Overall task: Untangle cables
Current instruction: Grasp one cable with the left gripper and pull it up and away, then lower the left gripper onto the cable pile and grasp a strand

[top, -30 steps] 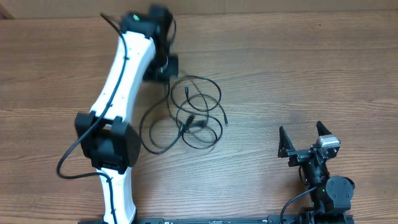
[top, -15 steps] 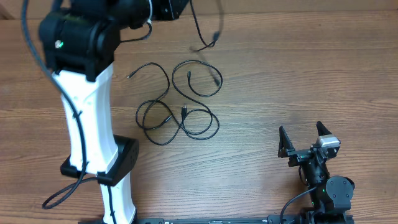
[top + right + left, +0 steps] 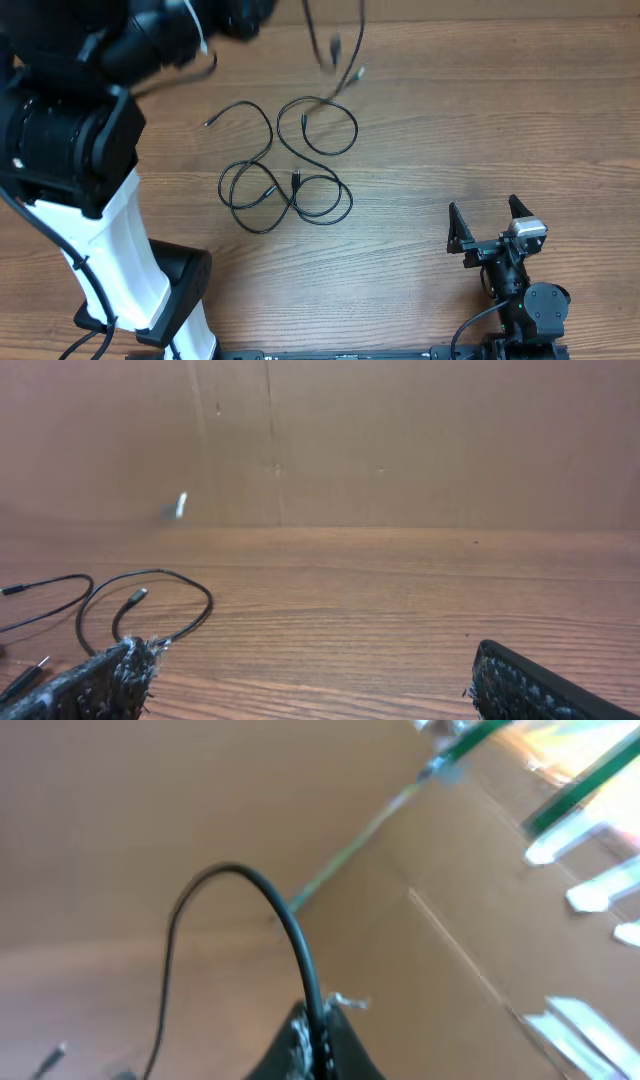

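The left pincer [image 3: 315,1038] is up high and pinches one cable [image 3: 296,938] tight, so it hangs in the air. The other cables [image 3: 297,180] lie in loose loops on the middle of the table [image 3: 480,120]. The right pincer [image 3: 483,203] sits far from them, spread wide, holding nothing.

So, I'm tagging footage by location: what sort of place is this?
Likely a robot test bench in a lab or workshop: a left arm and right gripper mounted at a wooden table, a plain cardboard wall behind it, and just loose cables as practice props.
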Controlling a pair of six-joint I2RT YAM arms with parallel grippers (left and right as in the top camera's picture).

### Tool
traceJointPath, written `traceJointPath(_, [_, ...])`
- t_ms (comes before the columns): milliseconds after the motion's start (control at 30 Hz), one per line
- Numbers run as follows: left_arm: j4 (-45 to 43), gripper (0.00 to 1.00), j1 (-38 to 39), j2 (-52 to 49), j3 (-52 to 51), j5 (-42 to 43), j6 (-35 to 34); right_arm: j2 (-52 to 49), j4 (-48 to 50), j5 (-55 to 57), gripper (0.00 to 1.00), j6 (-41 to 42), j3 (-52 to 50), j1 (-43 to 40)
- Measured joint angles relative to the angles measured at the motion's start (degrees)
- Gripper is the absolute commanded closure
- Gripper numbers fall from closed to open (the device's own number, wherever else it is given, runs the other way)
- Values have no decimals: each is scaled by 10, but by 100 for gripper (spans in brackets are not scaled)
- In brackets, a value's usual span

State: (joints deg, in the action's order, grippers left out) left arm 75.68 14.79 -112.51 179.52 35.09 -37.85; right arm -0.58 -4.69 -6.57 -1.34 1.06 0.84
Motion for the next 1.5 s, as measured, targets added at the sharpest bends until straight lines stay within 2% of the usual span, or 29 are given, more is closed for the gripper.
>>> traceJointPath(67, [98,96,9,-2,-16,-26,-2,0,0,0,0,0,0,0])
traceJointPath(167, [160,96,21,-14,-45,-62,8,0,0,0,0,0,0,0])
traceJointPath(467, [171,96,29,-23,-98,-116,66,0,0,0,0,0,0,0])
traceJointPath(767, [146,96,29,-23,-98,-13,82,0,0,0,0,0,0,0])
traceJointPath(900, [209,96,31,-23,-98,-23,96,0,0,0,0,0,0,0])
traceJointPath(1067, [210,96,58,-23,-110,-47,115,0,0,0,0,0,0,0])
traceJointPath(1300, [210,96,120,-23,-127,-131,123,0,0,0,0,0,0,0])
traceJointPath(1500, [209,96,140,-23,-223,-327,133,0,0,0,0,0,0,0])
